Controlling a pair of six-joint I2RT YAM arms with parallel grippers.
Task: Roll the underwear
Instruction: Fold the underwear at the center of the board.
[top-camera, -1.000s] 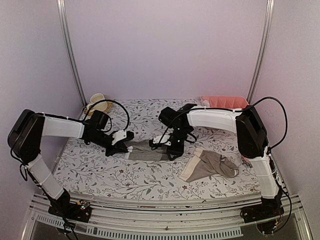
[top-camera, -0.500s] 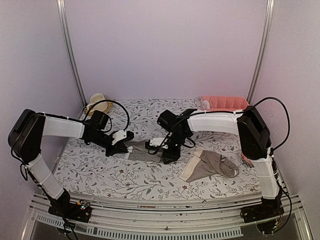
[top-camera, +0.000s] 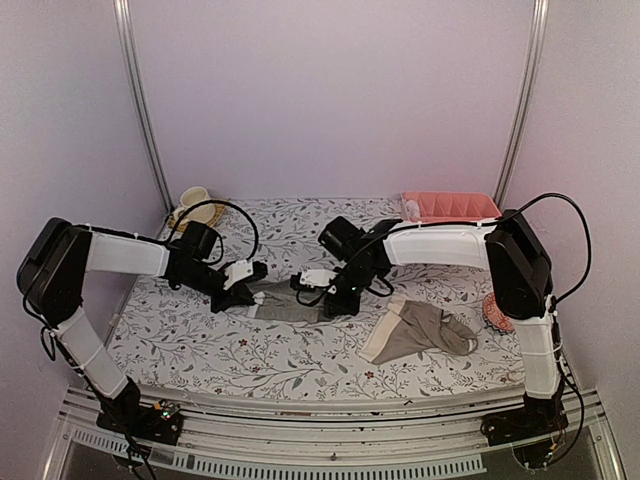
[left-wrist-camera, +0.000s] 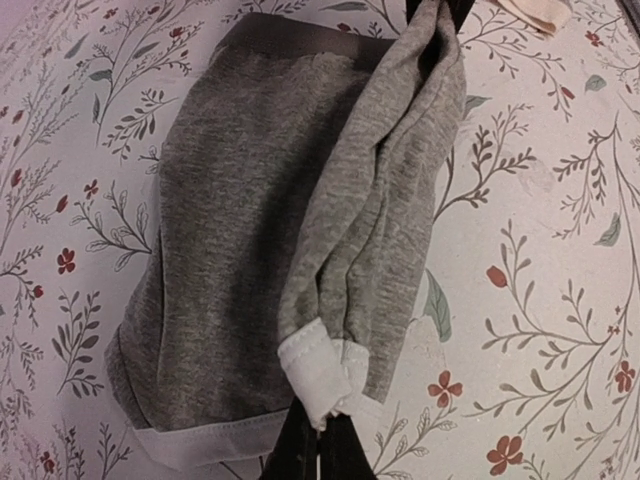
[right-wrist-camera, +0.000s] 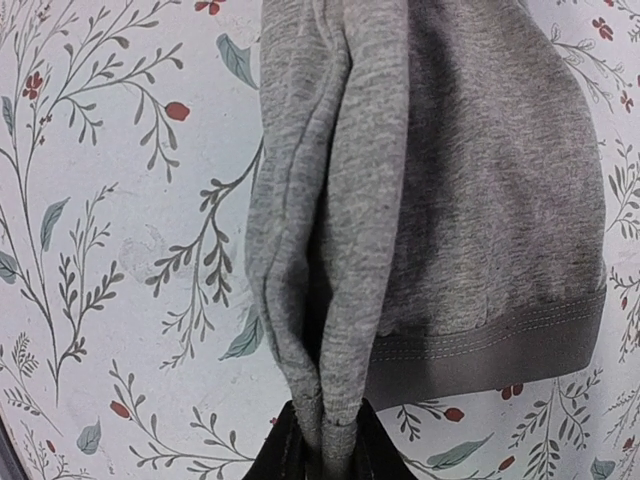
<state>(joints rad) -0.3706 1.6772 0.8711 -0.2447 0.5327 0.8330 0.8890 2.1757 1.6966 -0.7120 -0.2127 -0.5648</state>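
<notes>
Grey brief is mid-bench, strung between the two arms, its long axis running left to right across the floral-print bench. The left hand is clenched on the white-edged end, and you can see that pale hem bunched right at its black fingertips. Over on the other end, the right hand is grasping a doubled fold of the same grey cloth, with the fold running straight down into its fingers.

The wrist cameras give what the overhead cannot. One long side of the brief is folded over on itself, a ridge lying lengthwise from hand to hand, while the rest of the panel lies flat on the bench beside it. The right wrist view shows a darker stitched grey band across the end nearest that hand. The left wrist view has that band at the far end and the white hem close in.

Only the overhead shows the whole taupe brief, which lies flat toward the front right, well apart from both hands, with its cream waistband on the left end. A pink tray sits at the back right edge.
</notes>
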